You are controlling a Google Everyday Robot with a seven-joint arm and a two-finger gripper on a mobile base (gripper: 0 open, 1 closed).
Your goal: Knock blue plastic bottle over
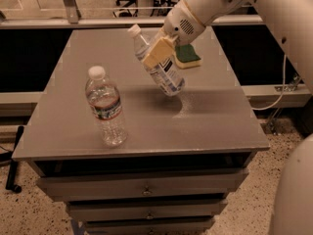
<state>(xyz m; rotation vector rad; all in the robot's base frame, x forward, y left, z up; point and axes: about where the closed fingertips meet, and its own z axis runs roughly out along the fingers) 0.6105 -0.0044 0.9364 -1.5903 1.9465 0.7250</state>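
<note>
The blue plastic bottle is slim and clear with a white cap and a pale label. It hangs tilted over the middle of the grey table, cap pointing up-left, its base close to the table top. My gripper reaches in from the upper right and is shut on the bottle's upper body. A tan finger pad lies across the front of the bottle; the other finger is hidden behind it.
A wider ribbed clear bottle with a red-and-green label stands upright at the front left. A green and yellow sponge lies at the back right, just behind the gripper. Drawers sit under the table's front edge.
</note>
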